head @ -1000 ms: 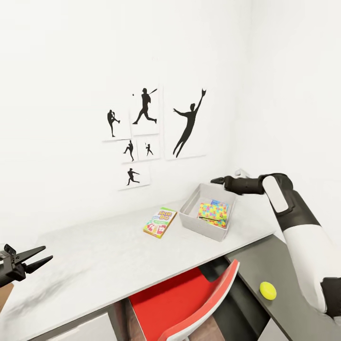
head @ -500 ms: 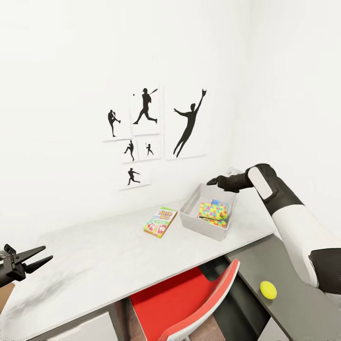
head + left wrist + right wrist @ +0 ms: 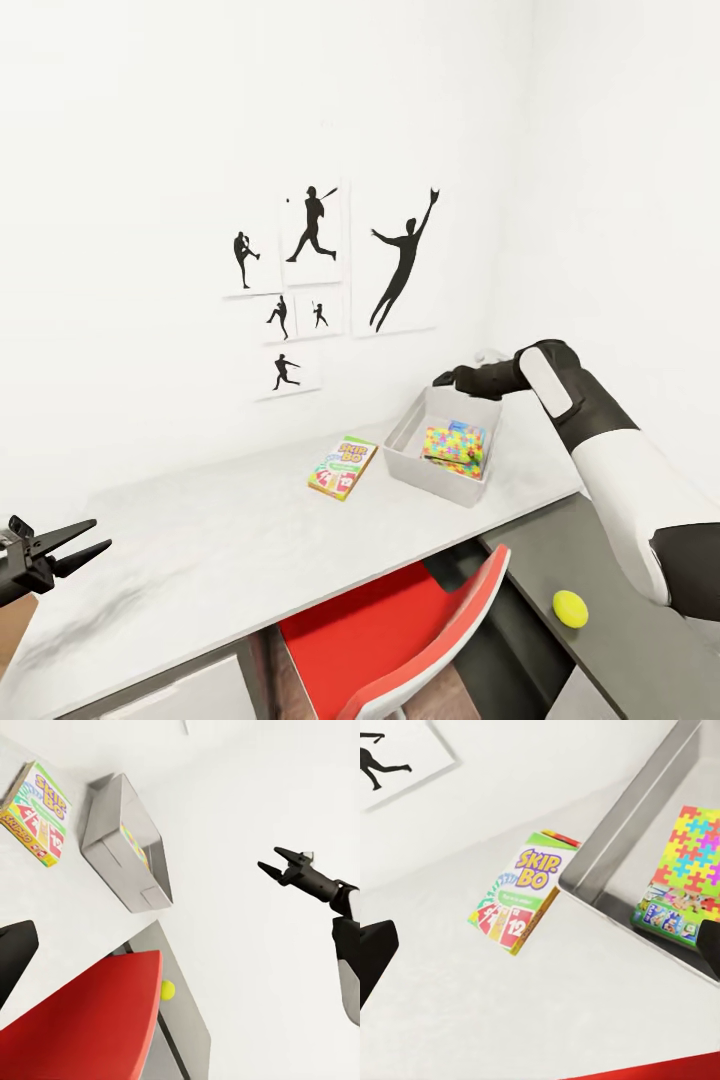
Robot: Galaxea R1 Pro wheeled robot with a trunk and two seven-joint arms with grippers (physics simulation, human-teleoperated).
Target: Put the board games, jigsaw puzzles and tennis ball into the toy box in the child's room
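A: From the head camera, what lies on the white table (image 3: 230, 530)?

B: The grey toy box (image 3: 440, 446) sits toward the far right of it, with a jigsaw puzzle (image 3: 454, 444) in bright pieces inside. Just left of the box, apart from it, the Skip-Bo board game (image 3: 342, 467) lies flat on the tabletop. The tennis ball (image 3: 570, 608) rests on a darker grey surface (image 3: 620, 650) at the near right, well apart from the box.

A: And the arms?

B: The right gripper (image 3: 447, 378) hangs above the far rim of the box, empty; whether its fingers are spread I cannot tell from here. The left gripper (image 3: 85, 537) is at the near left edge, fingers spread, holding nothing. A red chair (image 3: 420, 640) stands tucked at the near side of the table, and black silhouette prints (image 3: 330, 275) of ball players hang on the wall behind.

A: The left wrist camera?

B: It shows the board game (image 3: 34, 814) beside the toy box (image 3: 127, 847), the red chair (image 3: 82, 1020), the tennis ball (image 3: 167, 990), and the right gripper (image 3: 279, 864) against the white wall with its fingers parted and empty.

A: The right wrist camera?

B: The board game (image 3: 521, 900) lies just beside the wall of the toy box (image 3: 622, 847). Inside are the jigsaw puzzle (image 3: 697, 855) and another printed box (image 3: 667, 916) next to it. One silhouette print (image 3: 390, 757) shows on the wall.
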